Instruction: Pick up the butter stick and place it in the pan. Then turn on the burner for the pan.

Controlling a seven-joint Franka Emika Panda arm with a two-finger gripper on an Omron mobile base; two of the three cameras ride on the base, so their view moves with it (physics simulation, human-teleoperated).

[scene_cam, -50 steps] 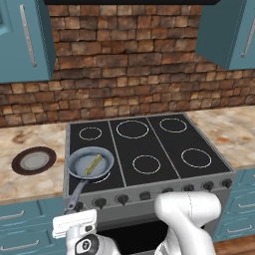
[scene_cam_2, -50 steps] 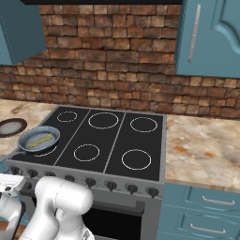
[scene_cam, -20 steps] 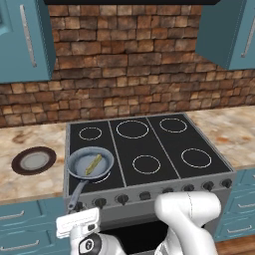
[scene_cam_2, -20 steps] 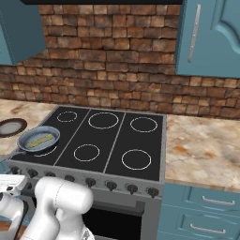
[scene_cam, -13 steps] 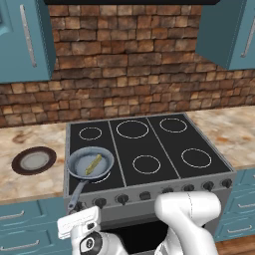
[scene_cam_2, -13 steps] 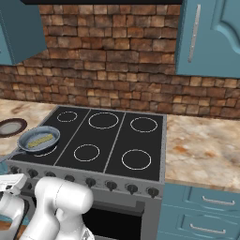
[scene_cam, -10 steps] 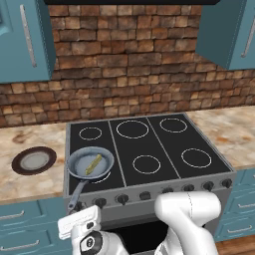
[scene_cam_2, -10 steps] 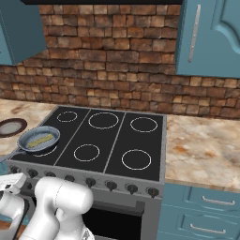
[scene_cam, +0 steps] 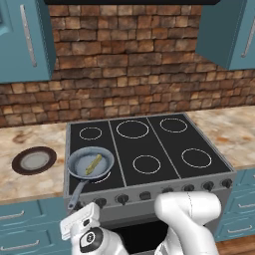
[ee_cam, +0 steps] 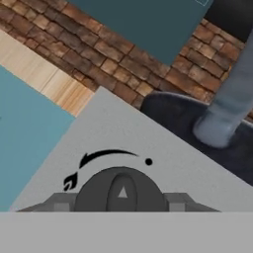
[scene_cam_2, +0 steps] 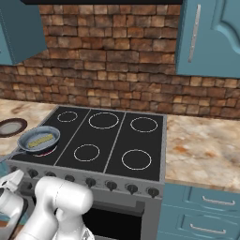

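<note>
A: Butter stick (scene_cam: 93,164) lies in the pan (scene_cam: 91,163). Gripper?

B: Can't tell its state; it's facing the knob (ee_cam: 121,190) below the pan. The burner's already on; back away.

Brick wall (scene_cam: 134,74) of mixed red-brown courses spans the upper half of the frame, with teal wall cabinets (scene_cam: 22,40) at upper left and upper right. Beige marbled counter (scene_cam: 229,134) flanks a grey stove (scene_cam: 149,187) at centre; a row of dark knobs (scene_cam: 122,199) lines its front. Teal drawers (scene_cam_2: 201,211) with silver handles sit below the counter at lower right.
</note>
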